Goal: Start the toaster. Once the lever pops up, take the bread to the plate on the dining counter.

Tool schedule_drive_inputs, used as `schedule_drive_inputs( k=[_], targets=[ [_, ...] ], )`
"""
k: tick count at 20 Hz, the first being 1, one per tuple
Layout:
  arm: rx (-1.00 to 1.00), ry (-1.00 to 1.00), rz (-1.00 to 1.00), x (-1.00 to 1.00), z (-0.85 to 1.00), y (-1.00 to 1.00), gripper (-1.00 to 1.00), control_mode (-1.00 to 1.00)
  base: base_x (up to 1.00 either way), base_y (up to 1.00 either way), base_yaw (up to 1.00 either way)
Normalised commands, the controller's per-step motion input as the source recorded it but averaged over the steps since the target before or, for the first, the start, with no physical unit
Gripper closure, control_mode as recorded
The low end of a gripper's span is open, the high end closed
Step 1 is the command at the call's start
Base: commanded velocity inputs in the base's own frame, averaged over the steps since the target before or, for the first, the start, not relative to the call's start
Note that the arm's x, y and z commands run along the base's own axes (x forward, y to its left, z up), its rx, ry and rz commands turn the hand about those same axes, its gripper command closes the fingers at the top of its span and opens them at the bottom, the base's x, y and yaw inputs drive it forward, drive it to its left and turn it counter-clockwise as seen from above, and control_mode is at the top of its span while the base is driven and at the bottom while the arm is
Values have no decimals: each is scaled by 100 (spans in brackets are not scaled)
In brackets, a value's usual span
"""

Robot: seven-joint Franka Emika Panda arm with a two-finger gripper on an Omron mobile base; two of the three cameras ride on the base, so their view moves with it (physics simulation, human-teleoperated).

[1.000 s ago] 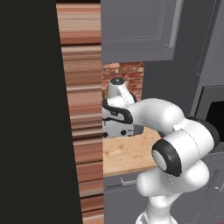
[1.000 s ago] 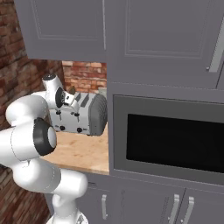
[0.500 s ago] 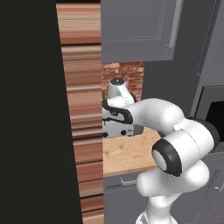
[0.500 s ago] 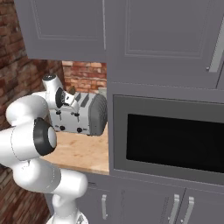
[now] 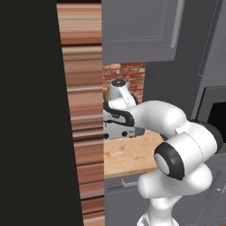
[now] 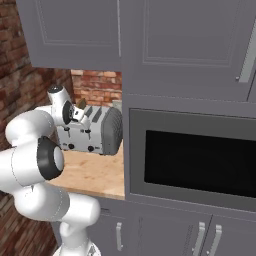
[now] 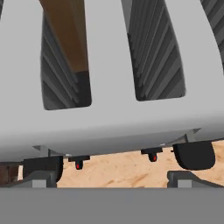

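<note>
Grey upper cabinets [image 6: 170, 45] over a brick-backed nook with a light wooden counter [image 6: 90, 172]; black microwave [image 6: 200, 162] built in to the right of the nook in the right base view; toaster [image 6: 95, 131] sits on the wooden counter against the brick wall, silver-grey, small black knobs on its front; white arm reaches in over the toaster's top, hand angled down at it; gripper [image 7: 113, 179] hangs just above the toaster's front edge with jaws spread wide, nothing between them, dark fingertips [image 7: 192, 155] flanking the front edge in the hand view; bread [image 7: 65, 33] stands in the left slot of the toaster as the hand view shows it, brown, partly sunk in; neighbouring slot shows bare ribbed walls; left base view has the toaster [image 5: 117, 128] mostly hidden behind the arm, beside a striped wood panel [image 5: 81, 132]
</note>
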Motion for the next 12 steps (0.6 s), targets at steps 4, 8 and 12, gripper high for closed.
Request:
schedule_drive_inputs(
  k=[4,8,12],
  targets=[
    [0,0,0,-1,-2,0,-100,-100,0,0,0],
    [0,0,0,0,0,0,-100,-100,0,0,0],
    [0,0,0,0,-1,0,-100,-100,0,0,0]
  ],
)
